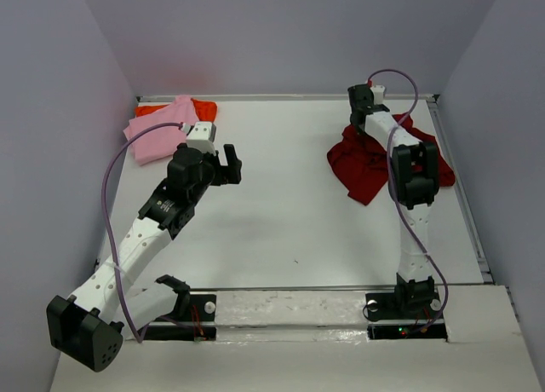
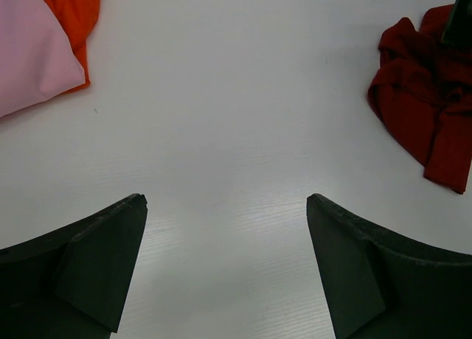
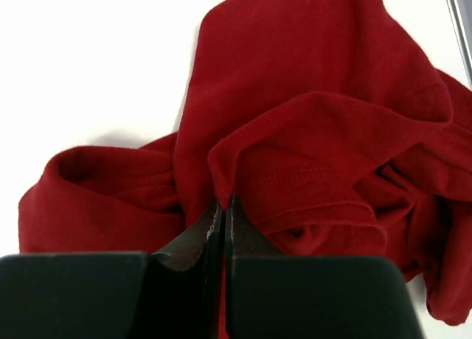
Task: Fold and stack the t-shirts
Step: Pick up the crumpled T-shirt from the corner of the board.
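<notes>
A fold of the crumpled crimson t-shirt (image 3: 310,125) is pinched between the closed jaws of the right gripper (image 3: 223,206) at the far right of the table (image 1: 281,230) — the rest of the cloth is seen bunched on the surface. The left gripper (image 2: 225,200) is held wide open above the table, with nothing grasped. The pink t-shirt (image 1: 157,132) is laid over the orange-red t-shirt (image 1: 205,110) in the far left corner — well apart from the crimson one.

L arm (image 1: 140,239) + R arm (image 1: 415,239): white links, blk joint housings | purple cables (image 1: 108,196) looped on ea. | blk bases (image 1: 409,305) | fingers (image 2: 88,273) dk grey, wedge-shaped
</notes>
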`<state>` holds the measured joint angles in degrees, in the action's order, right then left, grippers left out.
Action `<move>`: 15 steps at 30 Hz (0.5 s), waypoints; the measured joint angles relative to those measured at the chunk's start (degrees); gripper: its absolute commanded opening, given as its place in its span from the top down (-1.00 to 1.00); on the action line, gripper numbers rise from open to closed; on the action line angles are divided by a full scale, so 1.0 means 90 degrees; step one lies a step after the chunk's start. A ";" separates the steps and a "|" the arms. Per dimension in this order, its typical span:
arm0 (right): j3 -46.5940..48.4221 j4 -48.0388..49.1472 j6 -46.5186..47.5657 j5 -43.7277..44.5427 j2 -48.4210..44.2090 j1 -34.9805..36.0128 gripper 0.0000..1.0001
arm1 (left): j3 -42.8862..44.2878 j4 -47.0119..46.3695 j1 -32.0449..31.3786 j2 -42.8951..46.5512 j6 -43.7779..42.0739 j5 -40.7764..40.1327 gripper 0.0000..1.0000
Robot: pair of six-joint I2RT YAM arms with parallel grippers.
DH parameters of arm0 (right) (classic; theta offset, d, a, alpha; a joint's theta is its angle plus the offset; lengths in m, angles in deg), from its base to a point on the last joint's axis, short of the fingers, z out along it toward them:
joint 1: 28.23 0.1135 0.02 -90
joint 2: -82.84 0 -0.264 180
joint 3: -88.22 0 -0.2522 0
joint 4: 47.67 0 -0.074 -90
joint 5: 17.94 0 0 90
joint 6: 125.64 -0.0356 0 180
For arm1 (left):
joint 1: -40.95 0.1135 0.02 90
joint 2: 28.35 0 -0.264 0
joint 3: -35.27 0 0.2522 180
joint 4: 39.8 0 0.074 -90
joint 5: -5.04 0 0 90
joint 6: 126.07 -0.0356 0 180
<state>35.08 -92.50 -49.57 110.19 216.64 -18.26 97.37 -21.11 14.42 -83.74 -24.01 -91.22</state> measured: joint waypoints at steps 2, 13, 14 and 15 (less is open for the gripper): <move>-0.0129 0.0007 -0.0002 -0.0049 -0.0109 0.0000 1.00 | 0.0000 0.0000 0.0000 0.0000 0.0000 0.0007 -0.98; -0.1064 0.0262 0.0078 -0.0726 -0.2681 0.0095 1.00 | 0.0000 -0.0010 0.0000 0.0000 0.0002 0.0070 -0.98; -0.1202 0.0384 0.0083 -0.0767 -0.3099 0.0148 1.00 | 0.0000 -0.0012 0.0000 0.0000 0.0002 0.0070 -0.98; -0.1268 0.0418 0.0085 -0.0787 -0.3342 0.0194 1.00 | 0.0000 -0.0015 0.0000 0.0000 0.0002 0.0073 -0.98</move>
<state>23.67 -88.74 -48.81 103.11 186.56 -16.51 97.37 -21.24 14.42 -83.74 -23.99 -90.57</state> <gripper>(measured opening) 0.031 0.989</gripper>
